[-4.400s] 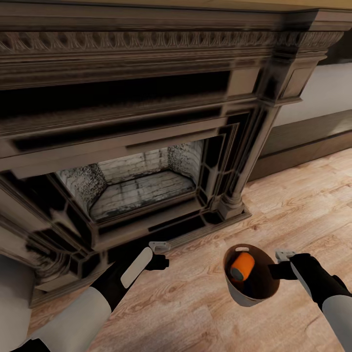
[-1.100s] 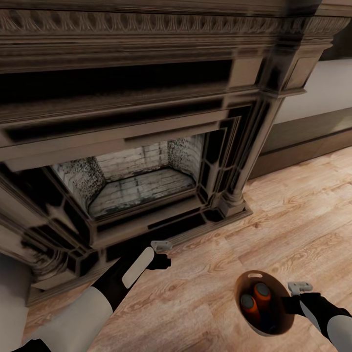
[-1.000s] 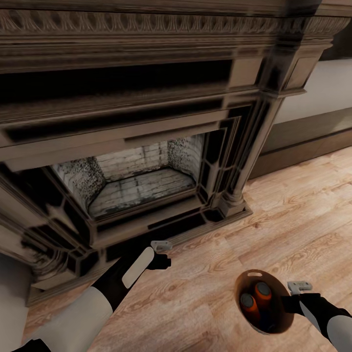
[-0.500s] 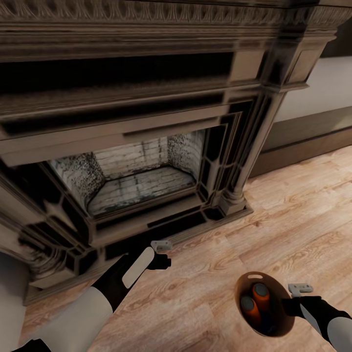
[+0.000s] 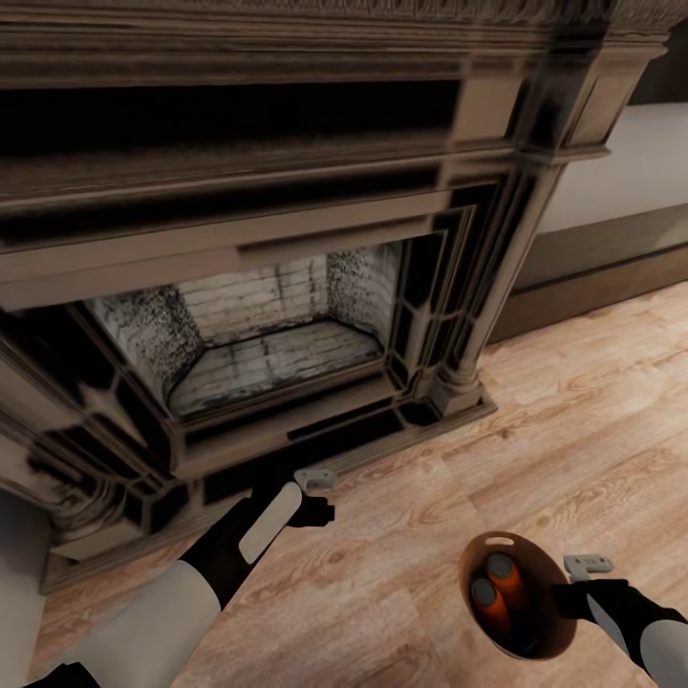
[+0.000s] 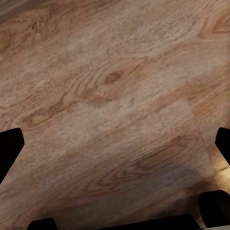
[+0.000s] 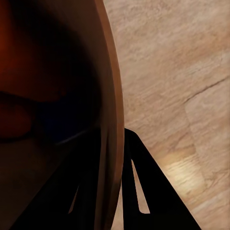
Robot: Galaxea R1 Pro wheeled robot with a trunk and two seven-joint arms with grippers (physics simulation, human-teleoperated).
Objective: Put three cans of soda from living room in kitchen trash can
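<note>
The copper-brown tash can (image 5: 464,585) hangs low over the wood floor at the lower right of the head view. Two orange cans of soda (image 5: 505,576) (image 5: 486,601) with grey tops stand close together inside it. My right gripper (image 5: 564,598) is shut on the bin's right rim. In the right wrist view the bin wall (image 7: 108,91) runs between the dark fingers (image 7: 143,191), with an orange can (image 7: 17,115) blurred inside. My left gripper (image 5: 319,497) hovers open over bare floor in front of the hearth; its fingertips (image 6: 9,143) stand wide apart with nothing between them.
A large dark carved fireplace (image 5: 287,239) with a grey brick firebox (image 5: 268,334) fills the view ahead, its base close to my left hand. Light wood plank floor (image 5: 592,401) stretches to the right, bounded by a dark baseboard and pale wall (image 5: 612,248).
Over several seconds the bin went from tilted with one can showing to level, lower and further right, with two cans showing. In the last second the camera shifted against the fireplace; the arms held still.
</note>
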